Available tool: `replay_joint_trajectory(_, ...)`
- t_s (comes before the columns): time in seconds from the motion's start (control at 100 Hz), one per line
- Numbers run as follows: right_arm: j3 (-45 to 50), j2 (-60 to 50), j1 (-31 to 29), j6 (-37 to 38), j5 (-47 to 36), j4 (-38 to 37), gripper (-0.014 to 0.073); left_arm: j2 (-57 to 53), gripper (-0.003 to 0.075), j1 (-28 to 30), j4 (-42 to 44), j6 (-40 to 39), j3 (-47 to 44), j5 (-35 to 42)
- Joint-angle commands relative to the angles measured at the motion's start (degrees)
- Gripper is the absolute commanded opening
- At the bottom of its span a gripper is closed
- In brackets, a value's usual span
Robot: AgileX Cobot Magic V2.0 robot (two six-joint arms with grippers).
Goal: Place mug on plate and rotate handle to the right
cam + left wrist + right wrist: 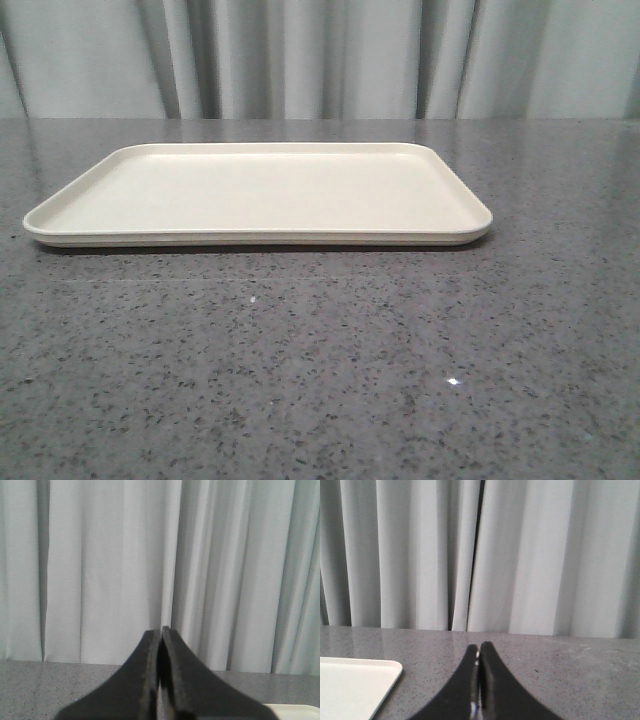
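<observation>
The cream-white plate (260, 235) lies flat on the grey speckled table with nothing on it. One corner of the plate (350, 687) shows in the right wrist view, and a sliver of the plate (295, 711) in the left wrist view. The mug and its handle are out of view. My left gripper (161, 630) is shut with nothing between its black fingers, facing the curtain above the table. My right gripper (479, 647) is shut and empty too, low over the table beside the plate's corner. Neither gripper appears in the front view.
A grey pleated curtain (320, 55) hangs along the table's far edge. The grey speckled tabletop (320, 380) stretches in front of the plate and to both sides of it.
</observation>
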State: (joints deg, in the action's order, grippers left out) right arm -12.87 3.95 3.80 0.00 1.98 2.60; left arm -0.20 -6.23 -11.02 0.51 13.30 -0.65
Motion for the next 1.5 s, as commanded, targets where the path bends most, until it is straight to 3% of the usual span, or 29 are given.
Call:
replay_joint_trajectory(0.0,-5.81,3.56,0.05,0.0,-3.21,0.09,-0.0118,-1.74,-0.002,0.06,-0.68,-0.51,3.86,1.45)
replay_joint_trajectory(0.37,-21.62,13.08,0.05,0.0,-0.62,0.09,-0.0118,3.07,-0.002,0.06,-2.4,-0.51,14.22,-5.14)
replay_joint_trajectory(0.65,-32.48,20.01,0.05,0.0,8.14,0.03,-0.0118,13.16,-0.002,0.06,-2.4,-0.51,24.83,-9.09)
replay_joint_trajectory(1.08,-42.47,25.36,0.05,-1.14,12.11,0.03,-0.0109,27.83,-0.002,0.06,-2.52,-0.51,40.66,-12.01)
replay_joint_trajectory(1.22,-44.37,25.86,0.05,-1.14,13.49,0.09,-0.001,31.43,-0.002,0.06,-2.52,-0.51,44.67,-16.24)
replay_joint_trajectory(1.49,-44.92,26.02,0.05,-1.14,14.24,0.46,0.0306,34.93,-0.0019,0.06,-2.52,-0.51,46.83,-21.19)
